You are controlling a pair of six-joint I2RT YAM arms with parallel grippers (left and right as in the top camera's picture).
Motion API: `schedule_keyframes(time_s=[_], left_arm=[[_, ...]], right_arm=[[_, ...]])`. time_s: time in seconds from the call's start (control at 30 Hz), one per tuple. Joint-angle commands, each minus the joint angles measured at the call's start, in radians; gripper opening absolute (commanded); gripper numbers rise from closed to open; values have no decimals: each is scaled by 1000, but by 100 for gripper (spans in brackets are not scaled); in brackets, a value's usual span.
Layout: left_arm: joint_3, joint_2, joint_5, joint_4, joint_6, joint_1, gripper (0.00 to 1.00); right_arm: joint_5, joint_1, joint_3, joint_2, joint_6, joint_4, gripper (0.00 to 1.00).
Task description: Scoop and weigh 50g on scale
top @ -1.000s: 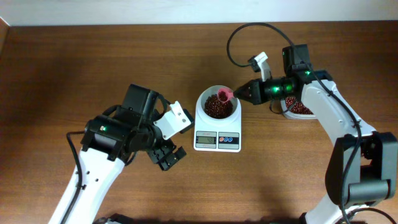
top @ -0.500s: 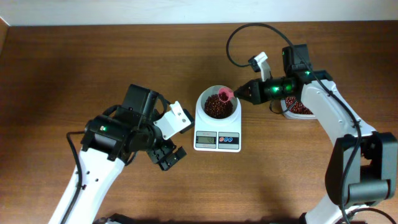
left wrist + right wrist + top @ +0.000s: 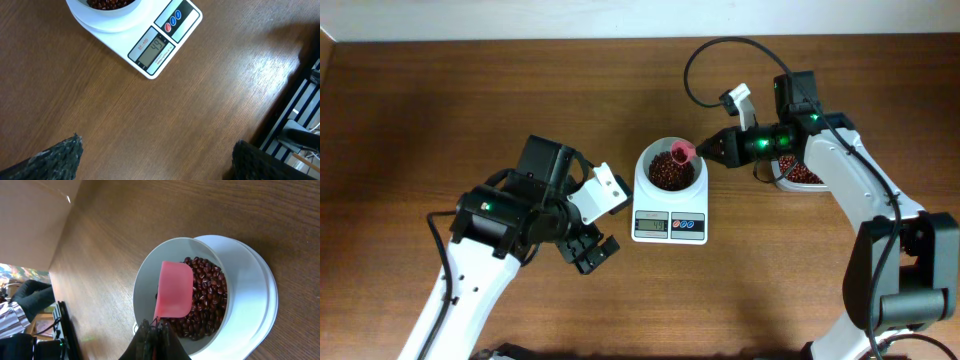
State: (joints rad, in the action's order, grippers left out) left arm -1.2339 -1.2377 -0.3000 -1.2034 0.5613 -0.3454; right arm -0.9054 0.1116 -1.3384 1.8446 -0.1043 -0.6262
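Right tool (image 3: 708, 150): closed, clamped on the handle of a pink scoop (image 3: 683, 152). The scoop sticks straight out ahead of its tips, over the near rim of the white bowl (image 3: 670, 167). In the right wrist view the scoop (image 3: 174, 290) hangs just above the beans (image 3: 202, 297). Can't tell if it touches them, or if anything is left in it.

Beans: a heap in the bowl, directly ahead of and below the right tool. The bowl sits on the scale (image 3: 670, 210).

More beans are in a clear tub (image 3: 807, 180) behind the right tool, partly hidden under its arm.

Left tool (image 3: 588, 250): open wide, holding nothing, high above bare worktop (image 3: 210, 115). Both fingers (image 3: 55, 157) show at the bottom corners of its wrist view, well apart.

The scale (image 3: 150, 45) is ahead of the left tool, off to one side and clear of the fingers. Its front edge faces the tool, and the display (image 3: 156, 48) reads 49. The red and blue buttons (image 3: 172, 21) sit just beside the display.
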Motion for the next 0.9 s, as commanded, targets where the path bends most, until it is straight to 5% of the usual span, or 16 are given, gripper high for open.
schedule_keyframes(time_s=[0.0, 0.27, 0.37, 0.43, 0.87], left_arm=[[3, 7, -11, 2, 16, 3, 99], [3, 7, -11, 2, 16, 3, 99], [3, 7, -11, 2, 16, 3, 99], [3, 7, -11, 2, 16, 3, 99], [3, 7, -11, 2, 16, 3, 99]], right_arm=[[-3, 6, 0, -26, 1, 3, 4], [-16, 6, 0, -26, 1, 2, 4], [-143, 5, 0, -26, -127, 4, 4], [64, 7, 0, -25, -3, -7, 4], [-3, 6, 0, -25, -2, 3, 4]])
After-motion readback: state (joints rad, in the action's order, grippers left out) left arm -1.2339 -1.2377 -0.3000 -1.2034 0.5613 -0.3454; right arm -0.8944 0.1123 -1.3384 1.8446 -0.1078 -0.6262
